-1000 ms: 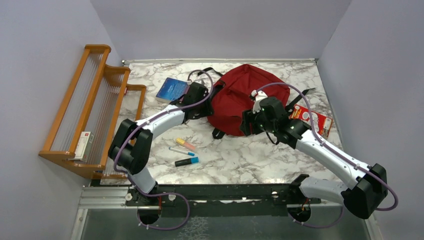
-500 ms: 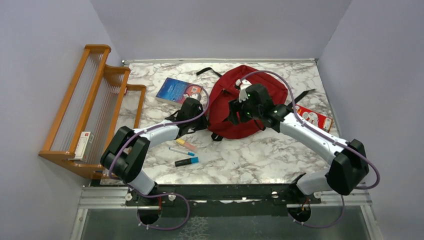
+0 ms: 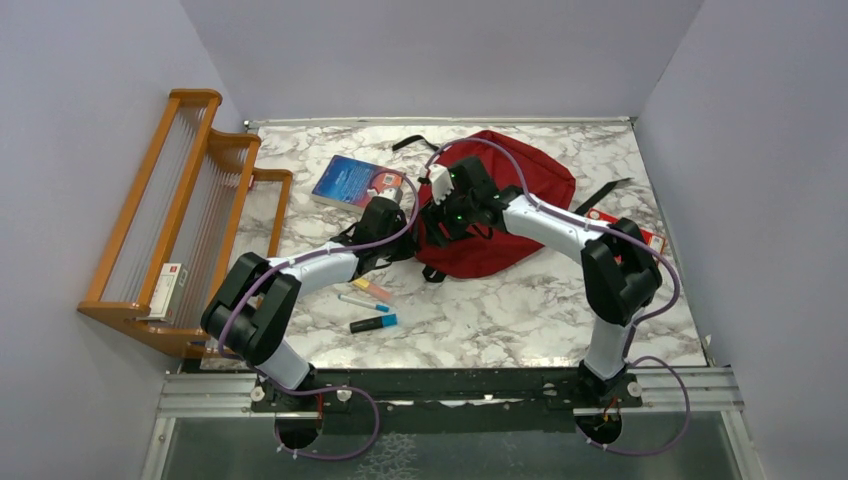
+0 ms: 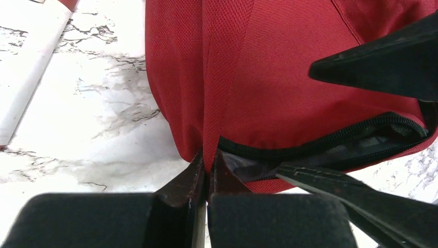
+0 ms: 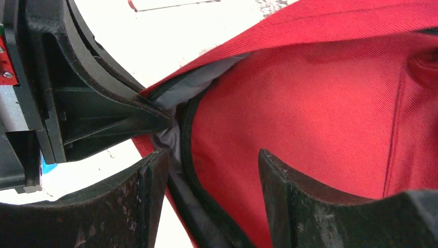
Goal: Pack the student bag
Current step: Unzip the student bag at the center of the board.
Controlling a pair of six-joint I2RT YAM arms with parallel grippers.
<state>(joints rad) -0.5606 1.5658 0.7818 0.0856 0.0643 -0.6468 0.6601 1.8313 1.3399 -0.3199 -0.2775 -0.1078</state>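
red fabric is what the left end effector has: fingers together, clamped on a seam fold of the student bag, right at the end of the zip mouth. right end effector has fingers apart, straddling the black zip edge, w/ grey lining showing beside it. it grips nothing, as far as i can tell.

progress: early, i'd say. the mouth is only a slit, being held and spread, and nothing shows inside it. the blue book lies just left of the bag. three pens lie near the left arm on the marble surface. all are unpacked. left to do: widen the mouth, load the items, prob. zip up. a wooden rack at the far left holds a small box; can't say if that one counts.

the bag lies flat, far-middle of the surface. its long axis looks diagonal, near-left to far-right. the zip-mouth end points near-left, toward the left arm.
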